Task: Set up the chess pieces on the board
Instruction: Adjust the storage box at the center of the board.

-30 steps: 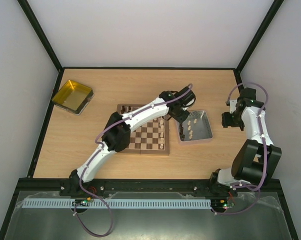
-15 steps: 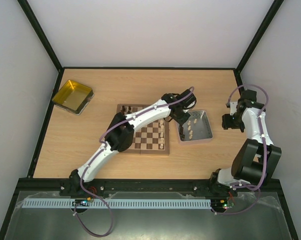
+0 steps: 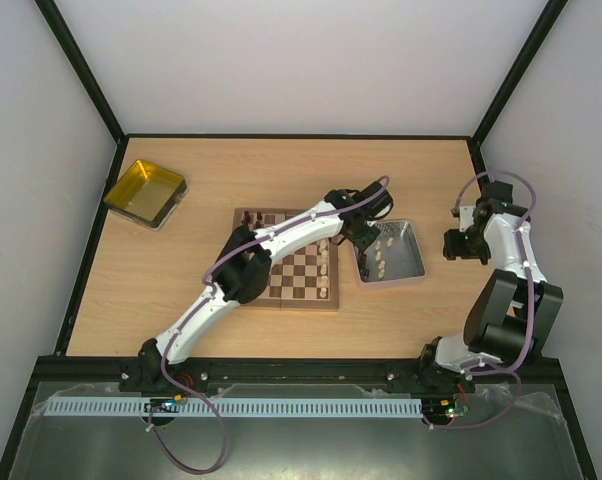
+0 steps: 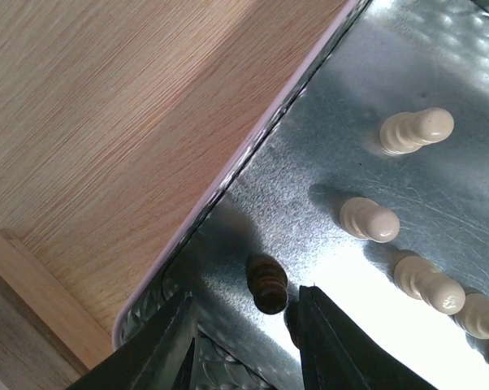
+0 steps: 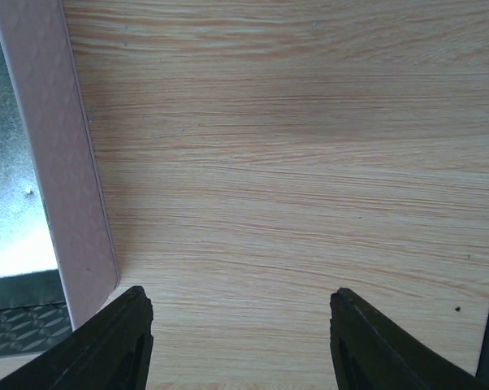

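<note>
The board (image 3: 303, 277) lies mid-table, with pale chess pieces (image 3: 324, 266) along its right edge. More chess pieces lie in the grey metal tray (image 3: 409, 268) to its right. My left gripper (image 3: 364, 241) hangs low over the tray's far-left corner. In the left wrist view its jaws (image 4: 244, 294) are open, and a dark brown piece (image 4: 266, 283) lies on the tray floor just ahead of them, nearer the right finger. Several pale pieces (image 4: 369, 220) lie further in. My right gripper (image 3: 451, 244) is open over bare table (image 5: 293, 187), holding nothing.
A yellow tray (image 3: 144, 192) sits at the far left of the table. The grey tray's pink rim (image 5: 62, 162) runs along the left of the right wrist view. Black frame posts border the table on both sides.
The left gripper has shifted a little further over the tray's corner and its jaws have widened slightly. The right arm has barely moved.
</note>
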Robot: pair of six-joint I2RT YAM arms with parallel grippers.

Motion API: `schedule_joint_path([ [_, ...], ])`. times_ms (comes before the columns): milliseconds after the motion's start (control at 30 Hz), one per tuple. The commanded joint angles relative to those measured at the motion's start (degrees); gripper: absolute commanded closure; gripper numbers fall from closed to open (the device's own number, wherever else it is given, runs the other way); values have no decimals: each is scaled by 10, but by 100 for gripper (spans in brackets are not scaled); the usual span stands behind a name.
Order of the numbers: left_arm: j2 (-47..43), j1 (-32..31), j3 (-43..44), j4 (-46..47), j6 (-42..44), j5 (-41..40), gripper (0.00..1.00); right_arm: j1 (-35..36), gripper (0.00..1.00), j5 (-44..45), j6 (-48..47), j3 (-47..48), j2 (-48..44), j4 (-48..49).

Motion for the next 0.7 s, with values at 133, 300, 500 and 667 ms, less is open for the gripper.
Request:
schedule_joint_path([
  [133,13,2,17,-3,8,-18,63,-4,71,-39,-14,-2,56,-12],
  [300,13,2,18,-4,10,-19,63,-4,84,-62,-17,10,82,-24],
  [500,13,3,12,-9,12,-20,63,-3,93,-94,-26,16,115,-41],
  [667,13,3,7,-11,15,-18,64,-2,97,-128,-44,17,136,-65],
])
